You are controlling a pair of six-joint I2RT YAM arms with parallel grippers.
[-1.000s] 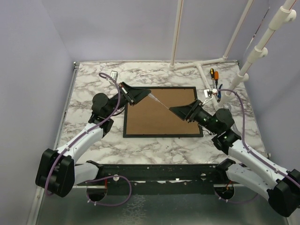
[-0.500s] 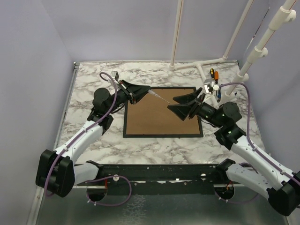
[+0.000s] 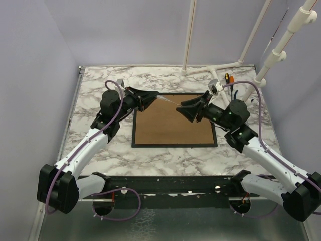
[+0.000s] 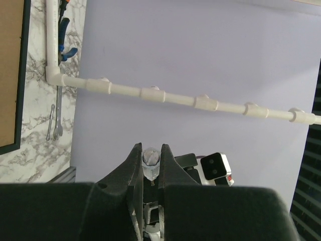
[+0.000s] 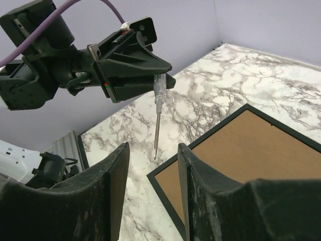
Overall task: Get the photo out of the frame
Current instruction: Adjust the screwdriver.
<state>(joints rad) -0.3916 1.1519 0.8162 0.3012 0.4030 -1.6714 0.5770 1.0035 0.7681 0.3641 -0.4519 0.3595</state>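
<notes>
Bench (image 3: pixel 165 155) of marbled white carries the frame (image 3: pixel 173 125), which lies flat and face down, its brown back up inside the thin black border. The photo is not visible and is presumably under that backing. Above the frame's far edge the 2 arms meet. The left end effector (image 3: pixel 152 98) is pinched on the clear handle of a thin screwdriver (image 3: pixel 168 102), with the shaft pointing toward the right end effector (image 3: pixel 186 110). That one's fingers (image 5: pixel 113 191) are spread, and in the right wrist view the shaft's tip hangs between them.

The step looks like a hand-over of the tool, or a steadying of it, ahead of working the backing loose. To do it well, the right end effector should reach further along the shaft and close near the handle rather than on the bare tip, square to the shaft. The left should let go only once that grip is firm, since a slip would drop the point onto the fibreboard. The frame sits below both end effectors and apart from them, its far edge nearest the tool.
</notes>
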